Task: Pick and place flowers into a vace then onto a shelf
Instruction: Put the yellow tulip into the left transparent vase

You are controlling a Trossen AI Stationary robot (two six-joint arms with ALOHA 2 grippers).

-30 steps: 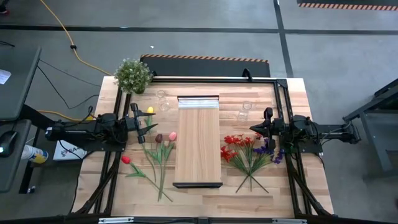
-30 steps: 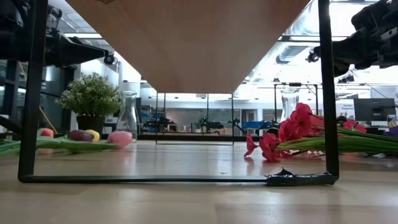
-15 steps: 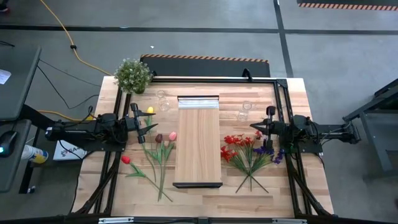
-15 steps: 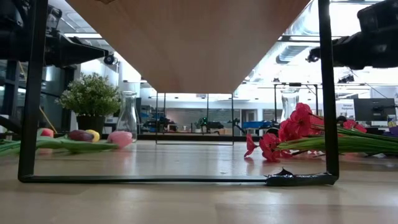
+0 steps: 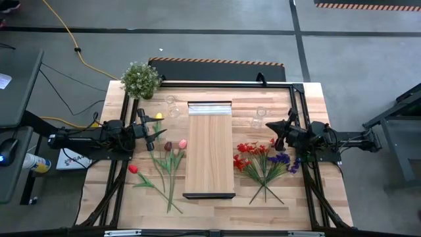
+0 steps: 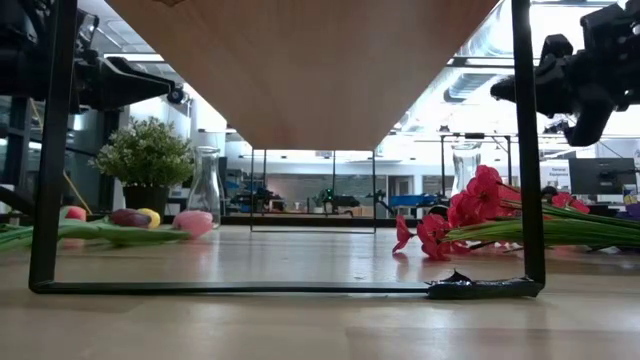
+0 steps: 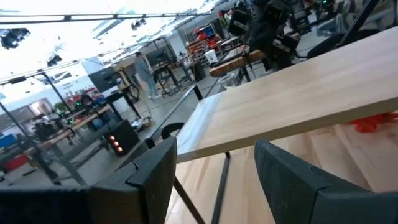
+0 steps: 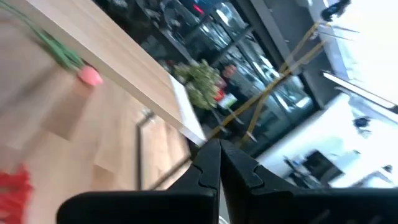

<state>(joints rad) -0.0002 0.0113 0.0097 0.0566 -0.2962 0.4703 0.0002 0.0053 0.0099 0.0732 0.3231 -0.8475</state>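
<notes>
The overhead view is evenly lit from above: the pale butcher-block wooden tabletop (image 5: 210,204) and grey floor show only faint, soft shadows and no glare. In the table-level view the underside of the long light-wood shelf plank (image 6: 300,70) sits in shade against a bright, partly overexposed room, with the nearest table surface out of focus. The right wrist view is streaked by motion blur, its white background area blown out; the left wrist view has washed-out ceiling light and soft, unfocused dark fingers (image 7: 155,180)
</notes>
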